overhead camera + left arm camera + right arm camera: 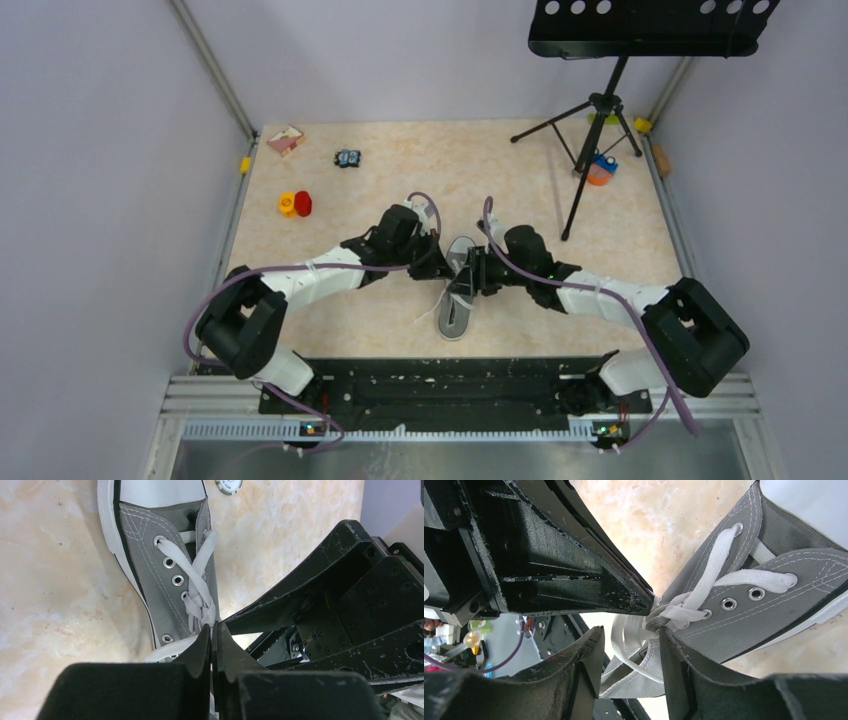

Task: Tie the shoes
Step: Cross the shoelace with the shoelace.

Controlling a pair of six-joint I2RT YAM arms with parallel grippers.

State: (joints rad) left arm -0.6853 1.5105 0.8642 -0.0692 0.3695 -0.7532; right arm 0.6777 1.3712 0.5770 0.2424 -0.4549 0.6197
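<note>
The grey canvas sneaker (455, 318) lies mid-table with its toe pointing away from the arm bases, and its white laces (200, 575) are crossed through the eyelets. My left gripper (441, 263) comes in from the left. Its jaws (214, 628) are pressed together at the lowest lace crossing, with white lace running between them. My right gripper (470, 281) comes in from the right. It is open (630, 630) and straddles a loose loop of lace (624, 645) beside the shoe's collar (764, 610). The left gripper's fingertips (644, 602) touch the lace knot just above.
A black music stand's tripod (590, 150) stands at the back right, with an orange and blue object (600, 170) by its leg. Yellow and red pieces (295, 204), a pink box (285, 140) and a small dark object (347, 158) lie at the back left.
</note>
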